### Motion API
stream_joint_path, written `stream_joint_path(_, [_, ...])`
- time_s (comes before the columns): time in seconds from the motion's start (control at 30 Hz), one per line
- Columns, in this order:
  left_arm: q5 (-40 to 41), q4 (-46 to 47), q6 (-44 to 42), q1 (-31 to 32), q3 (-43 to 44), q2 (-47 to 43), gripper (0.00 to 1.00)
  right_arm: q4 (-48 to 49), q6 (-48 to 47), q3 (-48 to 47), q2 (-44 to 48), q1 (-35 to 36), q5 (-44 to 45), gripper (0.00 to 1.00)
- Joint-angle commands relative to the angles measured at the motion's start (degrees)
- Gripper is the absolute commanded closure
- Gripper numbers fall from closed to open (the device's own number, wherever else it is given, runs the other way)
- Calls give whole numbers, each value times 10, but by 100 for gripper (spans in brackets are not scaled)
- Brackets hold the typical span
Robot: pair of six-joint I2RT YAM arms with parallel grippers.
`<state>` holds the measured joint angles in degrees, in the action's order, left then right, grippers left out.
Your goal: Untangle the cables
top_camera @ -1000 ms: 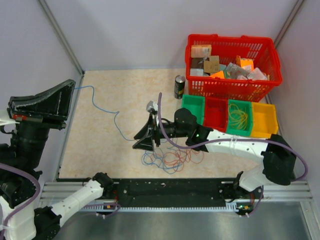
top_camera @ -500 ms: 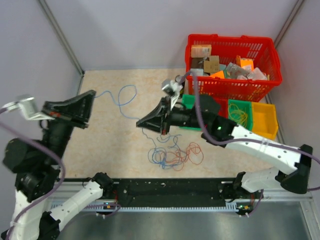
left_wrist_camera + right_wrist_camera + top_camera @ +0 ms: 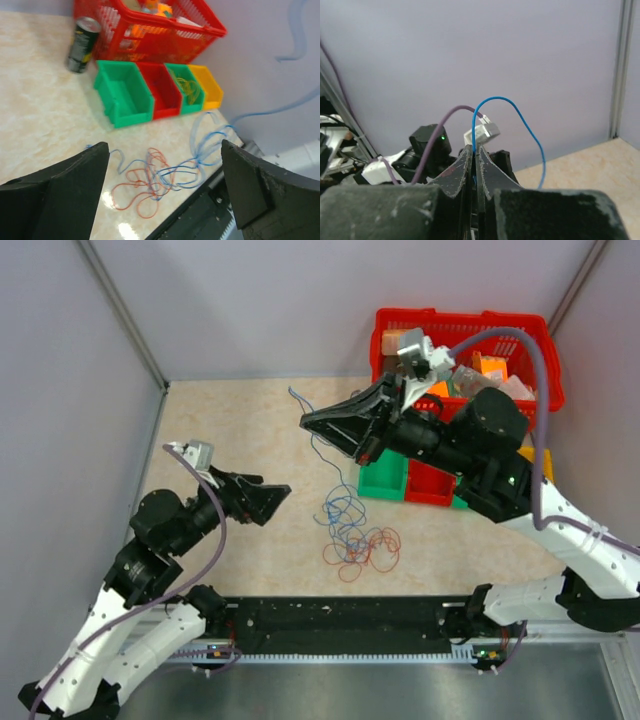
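The cables lie as a loose tangle of thin blue and red-orange loops on the table near the front rail. My right gripper hangs high over the table's middle, shut on a blue cable that trails down into the tangle. In the right wrist view the blue cable arcs out from between the closed jaws of the right gripper. My left gripper hovers left of the tangle, open and empty. The left wrist view looks at the tangle through the widely parted jaws of the left gripper.
A row of small bins stands right of the tangle: green, red, a green one holding yellow cable, and yellow. Behind them are a red basket of items and a dark can. The black front rail borders the table.
The left gripper let go of the blue cable's end, opened, and swung down toward the tangle. The right gripper rose toward the back right with the blue cable, dragging the tangle slightly.
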<state>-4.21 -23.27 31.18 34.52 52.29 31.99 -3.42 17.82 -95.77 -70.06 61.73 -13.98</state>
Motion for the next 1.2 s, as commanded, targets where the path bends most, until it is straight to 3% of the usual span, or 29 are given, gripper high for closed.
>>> stream_joint_path(0.0, [-188, 114, 8, -2, -60, -9, 2, -36, -16, -11, -17, 0, 41, 100])
stream_joint_path(0.1, [-263, 214, 53, 1, -137, -17, 2, -42, -18, -18, -18, 0, 49, 100])
stream_joint_path(0.33, [-201, 252, 60, 10, -177, 40, 5, -35, -7, -20, -17, 0, 32, 100])
stream_joint_path(0.4, [-186, 267, 69, 11, -192, 75, 14, -33, -2, -22, -15, 1, 24, 100])
stream_joint_path(0.5, [-165, 256, 92, 11, -210, 126, 40, -34, -2, -26, -4, 0, 30, 100])
stream_joint_path(0.63, [-186, 286, 115, 11, -261, 159, 56, -44, -22, -32, 18, 0, 54, 100])
stream_joint_path(0.8, [-93, 207, 114, 12, -293, 142, 74, -53, -45, -43, 48, 1, 72, 100])
stream_joint_path(0.97, [-49, 151, 115, 12, -293, 121, 74, -76, -116, -23, 81, 0, 177, 100])
stream_joint_path(1.17, [-37, 136, 115, 11, -286, 104, 72, -83, -175, 69, 113, -20, 310, 100])
